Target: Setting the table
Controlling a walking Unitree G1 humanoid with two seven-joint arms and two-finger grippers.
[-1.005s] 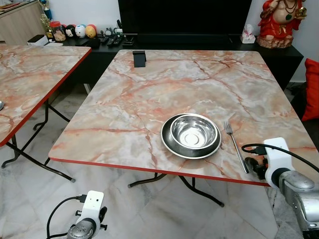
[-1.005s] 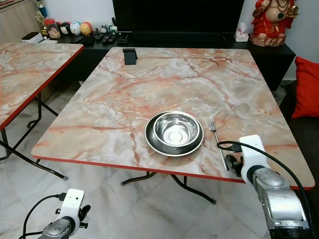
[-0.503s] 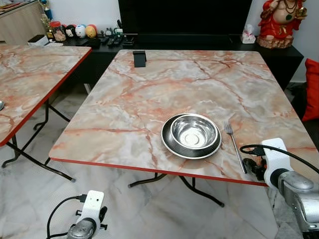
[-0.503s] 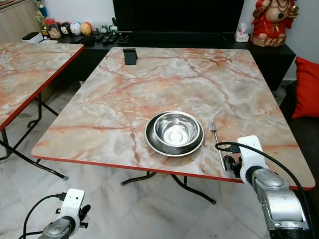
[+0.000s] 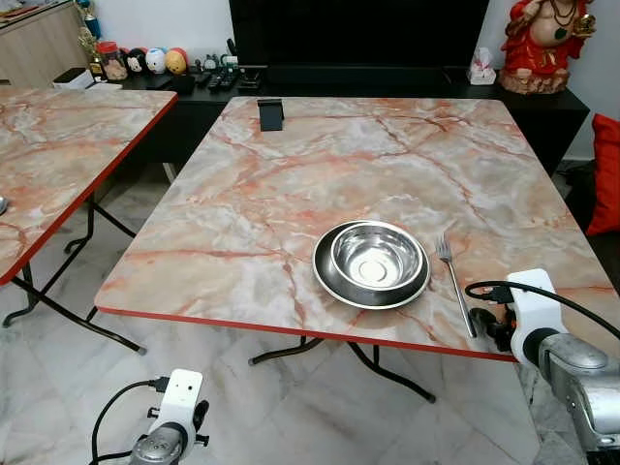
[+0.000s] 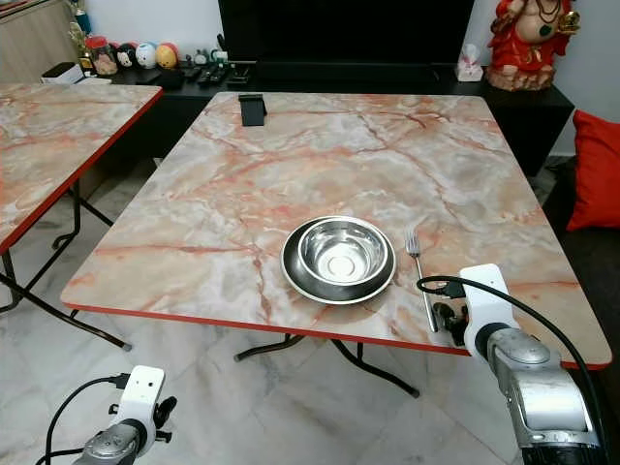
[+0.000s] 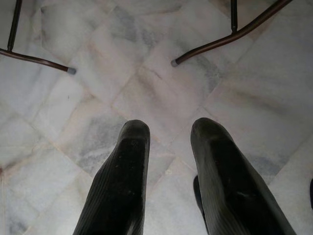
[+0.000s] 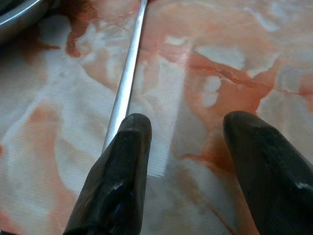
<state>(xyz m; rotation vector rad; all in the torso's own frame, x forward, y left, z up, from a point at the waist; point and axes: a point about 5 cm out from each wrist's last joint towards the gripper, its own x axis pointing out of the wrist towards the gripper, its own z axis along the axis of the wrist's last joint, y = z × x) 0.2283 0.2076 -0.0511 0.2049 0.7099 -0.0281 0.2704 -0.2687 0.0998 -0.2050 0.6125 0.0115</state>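
A steel bowl (image 5: 377,256) sits inside a dark steel plate (image 5: 329,281) near the front edge of the marble table (image 5: 291,184). A fork (image 5: 453,281) lies just right of the plate, tines pointing away from me. My right gripper (image 8: 183,129) is open at the fork's handle end by the table's front edge, one finger (image 8: 124,161) beside the handle (image 8: 128,73), nothing held between them. My left gripper (image 7: 168,132) hangs open low over the floor; its wrist (image 5: 174,426) is below the table's front left.
A small black stand (image 5: 271,113) sits at the table's far side. A second marble table (image 5: 58,145) is to the left. A dark cabinet with a TV (image 5: 358,39), figurines and a red statue (image 5: 542,44) lines the back wall. Table legs (image 7: 230,36) cross the tiled floor.
My right gripper has crept slightly forward and left along the table's edge, closer to the fork's handle. The fork's handle end has shifted slightly left; the plate and bowl have not moved.
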